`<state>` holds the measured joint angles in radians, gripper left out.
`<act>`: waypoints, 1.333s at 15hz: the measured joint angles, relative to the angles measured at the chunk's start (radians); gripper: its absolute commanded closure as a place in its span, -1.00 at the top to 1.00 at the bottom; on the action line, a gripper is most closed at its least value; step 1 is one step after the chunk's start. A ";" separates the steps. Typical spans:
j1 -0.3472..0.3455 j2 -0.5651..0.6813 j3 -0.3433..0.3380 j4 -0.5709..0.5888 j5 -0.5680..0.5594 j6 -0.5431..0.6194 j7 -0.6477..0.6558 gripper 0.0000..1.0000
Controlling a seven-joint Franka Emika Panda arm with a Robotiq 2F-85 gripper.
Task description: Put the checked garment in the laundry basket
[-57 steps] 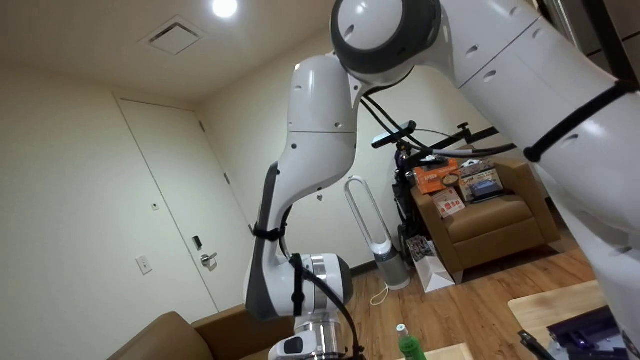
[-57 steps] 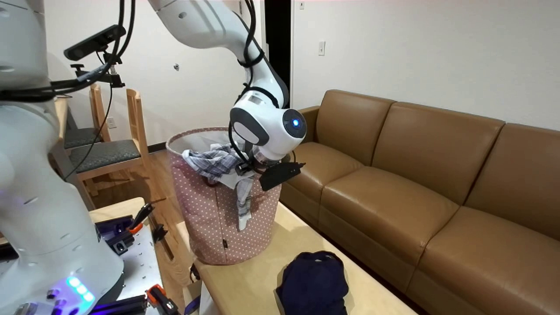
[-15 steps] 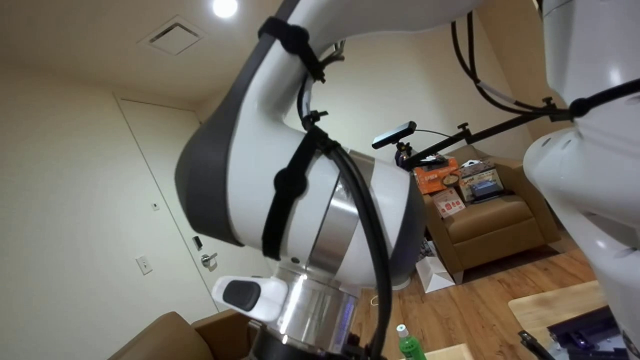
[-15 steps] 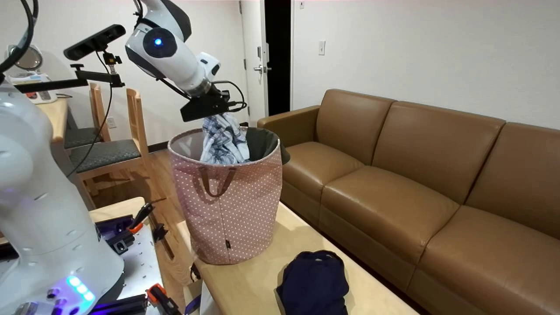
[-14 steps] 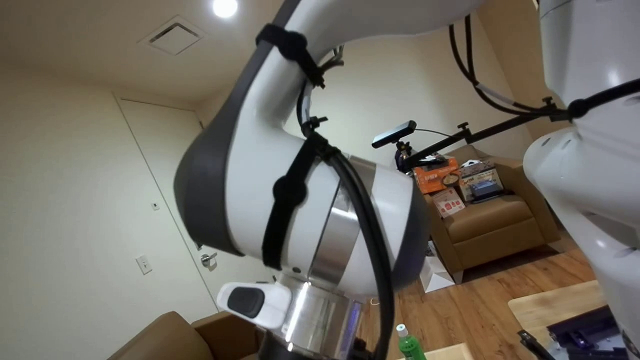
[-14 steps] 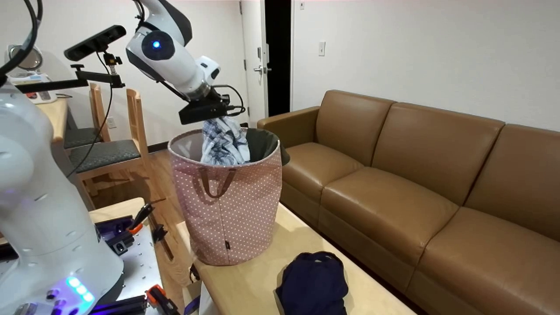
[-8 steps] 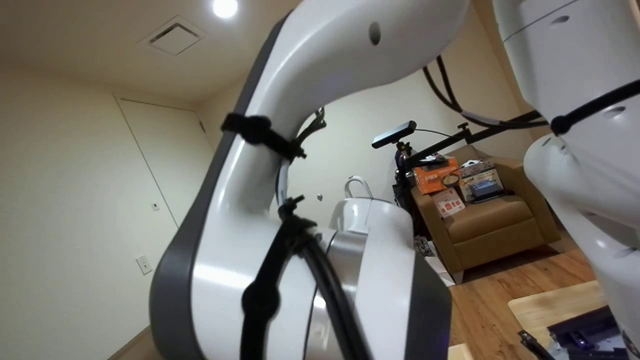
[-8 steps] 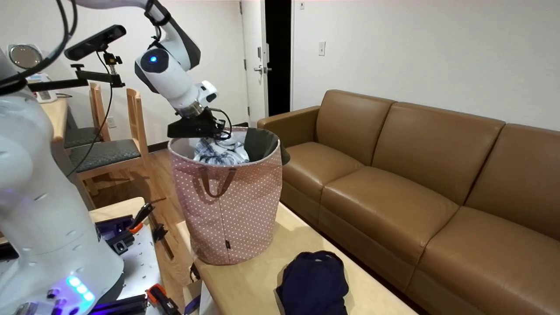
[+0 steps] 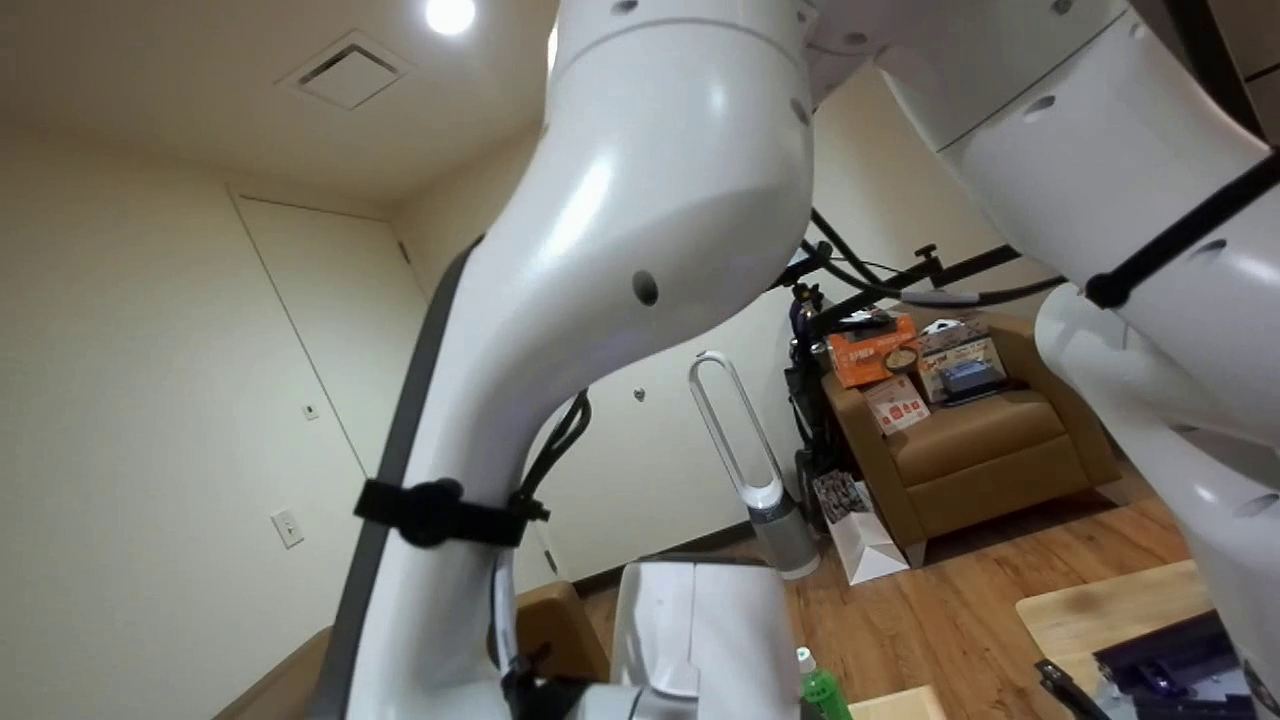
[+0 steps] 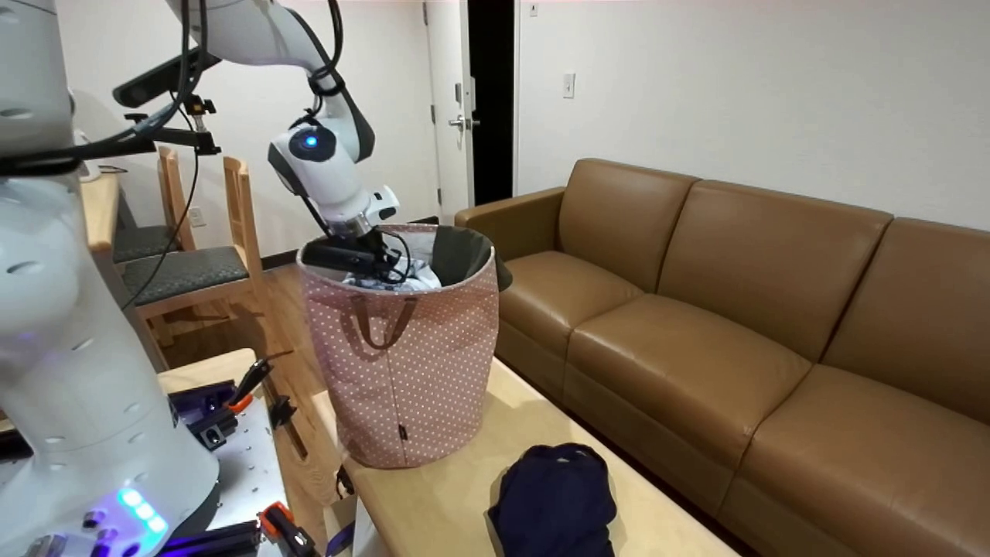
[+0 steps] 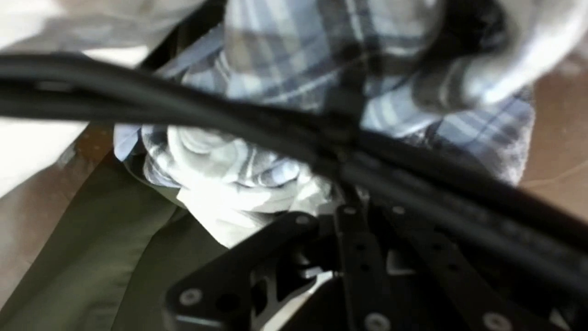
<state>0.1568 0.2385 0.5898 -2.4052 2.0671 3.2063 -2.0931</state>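
One basket (image 10: 433, 379) holds olive cloth (image 10: 456, 253) and checked garment (image 11: 285, 50), which the pincer (image 11: 342, 200) apparently grips.

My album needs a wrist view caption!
Black cables cross in front of the crumpled checked garment; dark green cloth shows beside it.

garment (image 11: 280, 50): blue-white plaid | basket (image 10: 421, 371): pink, white dots | sofa (image 10: 696, 333): brown
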 measured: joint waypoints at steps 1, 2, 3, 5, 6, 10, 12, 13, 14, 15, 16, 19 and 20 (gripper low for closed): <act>0.009 -0.006 0.000 0.002 0.009 0.019 0.013 -0.97; 0.020 -0.003 -0.001 0.011 0.023 0.069 0.032 -0.97; 0.050 0.002 -0.016 0.021 0.009 0.122 0.084 -0.97; 0.108 0.037 -0.027 0.065 0.009 0.255 0.151 -0.97; 0.156 0.050 -0.069 0.071 -0.002 0.271 0.194 -0.97; 0.400 0.141 -0.397 0.070 -0.044 0.242 0.306 -0.97; 0.462 0.254 -0.470 0.137 0.006 0.244 0.305 -0.97; 0.494 0.315 -0.503 0.173 0.040 0.244 0.302 -0.95; 0.502 0.372 -0.508 0.207 0.080 0.250 0.288 -0.38; 0.506 0.423 -0.511 0.237 0.128 0.250 0.263 -0.36; 0.509 0.464 -0.518 0.257 0.179 0.251 0.229 -0.24; 0.508 0.531 -0.530 0.269 0.351 0.251 0.101 0.13; 0.505 0.540 -0.531 0.264 0.407 0.251 0.056 0.27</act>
<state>0.6622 0.7788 0.0584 -2.1409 2.4743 3.4577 -2.0371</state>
